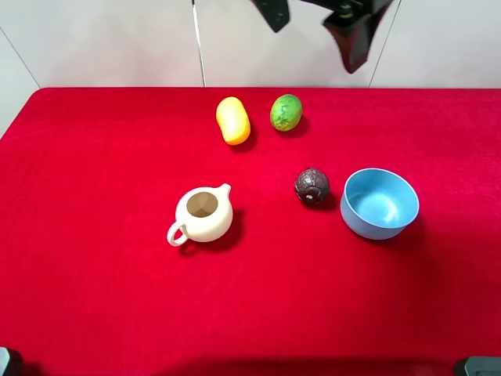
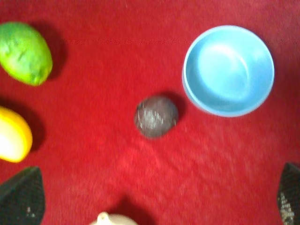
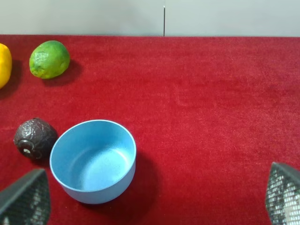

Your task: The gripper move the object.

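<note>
The object (image 1: 311, 186) is a small round fruit with rough, wrinkled dark brown-purple skin and a pale spot on its lower side. It rests on the red cloth, just beside the blue bowl (image 1: 380, 203) and apart from it, nearer the teapot side. The bowl is smooth, matte and round, and sits upright. The teapot (image 1: 203, 215) is cream-coloured and glazed, with an open round mouth, a short spout and a loop handle. A smooth yellow mango (image 1: 232, 120) and a mottled green fruit (image 1: 286, 112) lie side by side near the far edge of the table.

The table (image 1: 94, 235) is covered with a red, fine-napped fabric. A plain pale wall with thin dark seams stands behind it.

The left gripper (image 2: 154, 197) hangs above the object with its jaws spread wide; its textured black fingertips (image 2: 21, 199) hold nothing. The right gripper (image 3: 154, 199) is likewise wide apart and empty, its fingertips (image 3: 26, 199) clear of the bowl.
</note>
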You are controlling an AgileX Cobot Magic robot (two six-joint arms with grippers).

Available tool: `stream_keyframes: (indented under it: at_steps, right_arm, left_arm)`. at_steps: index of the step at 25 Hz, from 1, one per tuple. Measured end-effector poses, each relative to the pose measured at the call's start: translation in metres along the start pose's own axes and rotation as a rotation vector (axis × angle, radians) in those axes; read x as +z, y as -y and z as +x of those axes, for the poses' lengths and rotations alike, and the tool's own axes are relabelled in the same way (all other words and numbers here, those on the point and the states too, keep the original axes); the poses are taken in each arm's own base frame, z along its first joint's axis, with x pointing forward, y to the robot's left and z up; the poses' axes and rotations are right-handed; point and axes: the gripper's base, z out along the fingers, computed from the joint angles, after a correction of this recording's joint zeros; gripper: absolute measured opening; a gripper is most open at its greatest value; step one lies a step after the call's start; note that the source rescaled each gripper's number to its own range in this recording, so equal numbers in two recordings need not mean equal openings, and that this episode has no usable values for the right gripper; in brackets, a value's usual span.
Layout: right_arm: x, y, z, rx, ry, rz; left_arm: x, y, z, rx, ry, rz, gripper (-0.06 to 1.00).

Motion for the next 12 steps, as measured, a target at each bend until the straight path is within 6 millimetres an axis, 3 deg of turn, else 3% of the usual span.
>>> stream_keyframes:
  at_steps: [12]
  right_arm:
    - [0.000,0.000,0.000,0.000,0.000,0.000]
  left_arm:
    - [-0.071,0.004,0.080,0.005,0.001,-0.023,1.00]
